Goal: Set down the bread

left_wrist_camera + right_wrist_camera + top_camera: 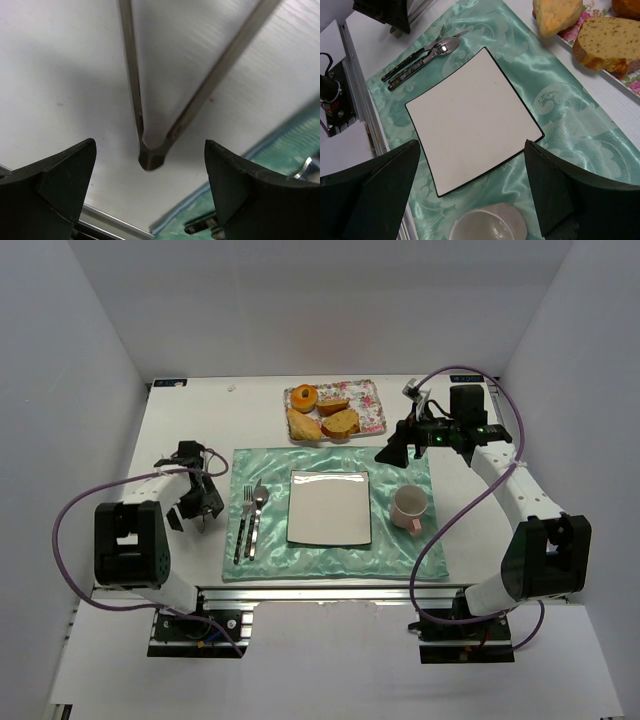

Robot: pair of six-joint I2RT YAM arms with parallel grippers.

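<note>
— Where is the bread (341,423)?

— All four pieces lie on the flowered tray (374,412) at the far side of the table, just beyond the green placemat (402,478). The pale wedge (303,426) is on the left and two browner slices are to its right, with an orange bun (303,397) behind the wedge. At the top corner of my right wrist view there is a brown edge, and I cannot tell which piece it is.

— And your grippers?

— My right gripper (392,453) hangs over the placemat's far right corner, near the tray. Its fingers are spread and nothing is between them. Below it are the square white plate (470,115) and the pink cup (409,508).

— The left one?

— My left gripper (200,498) is low over metal tongs on the table, left of the fork (243,525) and spoon (257,518). Its fingers are likewise apart and hold nothing.
</note>
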